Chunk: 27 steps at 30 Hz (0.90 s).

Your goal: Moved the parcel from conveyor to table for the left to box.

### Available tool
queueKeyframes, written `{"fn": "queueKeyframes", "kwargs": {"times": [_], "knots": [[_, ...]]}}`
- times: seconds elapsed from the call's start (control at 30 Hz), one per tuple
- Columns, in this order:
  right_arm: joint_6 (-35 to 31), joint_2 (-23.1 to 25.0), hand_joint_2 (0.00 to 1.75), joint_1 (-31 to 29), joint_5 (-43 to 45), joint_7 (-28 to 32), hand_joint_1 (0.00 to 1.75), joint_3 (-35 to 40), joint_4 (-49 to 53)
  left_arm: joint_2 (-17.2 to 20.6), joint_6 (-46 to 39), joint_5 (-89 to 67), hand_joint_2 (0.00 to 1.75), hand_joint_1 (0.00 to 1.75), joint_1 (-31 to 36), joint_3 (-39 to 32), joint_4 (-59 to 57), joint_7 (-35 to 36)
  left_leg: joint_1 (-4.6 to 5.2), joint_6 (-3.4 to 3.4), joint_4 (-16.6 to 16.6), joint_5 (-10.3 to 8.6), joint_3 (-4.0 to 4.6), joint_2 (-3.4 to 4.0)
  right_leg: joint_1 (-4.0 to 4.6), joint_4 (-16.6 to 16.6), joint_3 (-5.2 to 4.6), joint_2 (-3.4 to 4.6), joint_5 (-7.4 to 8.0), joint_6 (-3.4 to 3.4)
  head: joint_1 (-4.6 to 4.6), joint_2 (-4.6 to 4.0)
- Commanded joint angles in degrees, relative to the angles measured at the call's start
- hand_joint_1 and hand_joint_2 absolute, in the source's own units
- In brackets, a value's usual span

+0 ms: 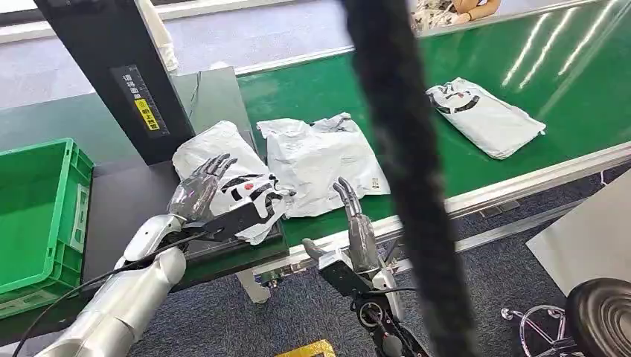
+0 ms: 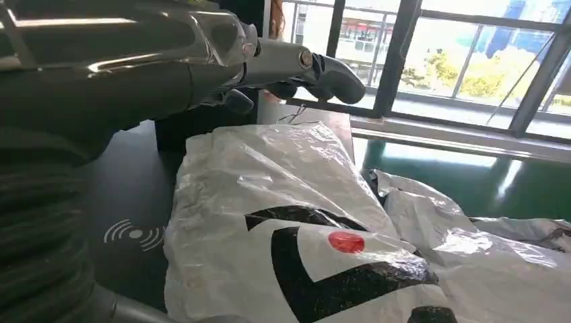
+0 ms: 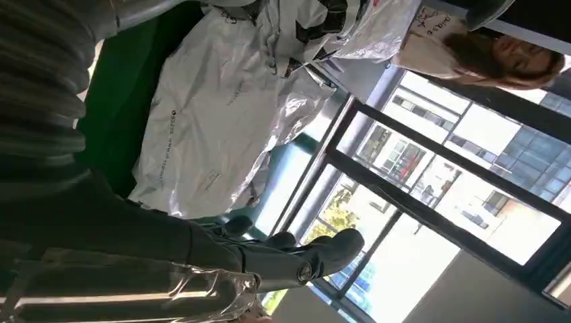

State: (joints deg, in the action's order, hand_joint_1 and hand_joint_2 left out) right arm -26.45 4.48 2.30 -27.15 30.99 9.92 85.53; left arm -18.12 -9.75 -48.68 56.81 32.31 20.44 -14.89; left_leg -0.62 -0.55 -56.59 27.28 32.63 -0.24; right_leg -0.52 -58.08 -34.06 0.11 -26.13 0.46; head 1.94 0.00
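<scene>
On the dark table (image 1: 119,204), I see a white parcel (image 1: 223,175) beside the green crate (image 1: 37,216).
My left hand (image 1: 199,190) hovers over that parcel, fingers spread, holding nothing; my right hand (image 1: 356,230), fingers straight and empty, stands before a second parcel (image 1: 324,160) on the conveyor (image 1: 521,171).

The parcel (image 1: 223,175) on the dark worktop (image 1: 130,201) is wrapped in thin white plastic film, crinkled and shiny, with glossy black and red print. The two bags on the conveyor belt (image 1: 521,74) have the same wrinkled sheen. The belt is smooth green rubbery sheet (window glare streaks across it). The worktop looks matt. The left hand (image 1: 199,190) is glossy dark grey; the crate (image 1: 41,216) is moulded green plastic.
</scene>
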Motion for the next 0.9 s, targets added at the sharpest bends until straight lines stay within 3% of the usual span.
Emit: {"fn": "queueKeyframes", "kwargs": {"times": [0.03, 0.9], "knots": [[0.7, 1.1, 1.75, -0.8, 0.2, -0.3, 0.00, -0.8, -0.5, -1.9, 0.6, -0.1, 1.75, 0.00, 1.6, -2.5, -3.9, 1.1, 0.01, 0.02, 0.0, 0.01, -0.03, 0.01, 0.00, 0.0, 0.04, -0.01, -0.01, 0.00, 0.00, 0.00], [3.3, 3.3, 1.75, -2.8, -0.1, -0.8, 0.00, -1.3, -1.3, -0.2, -5.9, 2.3, 1.75, 0.00, -7.4, -15.0, -5.9, 1.8, 0.02, 0.02, 0.1, 0.01, -0.12, 0.12, -0.01, 0.1, 0.10, 0.09, 0.02, -0.01, 0.00, 0.00]]}}
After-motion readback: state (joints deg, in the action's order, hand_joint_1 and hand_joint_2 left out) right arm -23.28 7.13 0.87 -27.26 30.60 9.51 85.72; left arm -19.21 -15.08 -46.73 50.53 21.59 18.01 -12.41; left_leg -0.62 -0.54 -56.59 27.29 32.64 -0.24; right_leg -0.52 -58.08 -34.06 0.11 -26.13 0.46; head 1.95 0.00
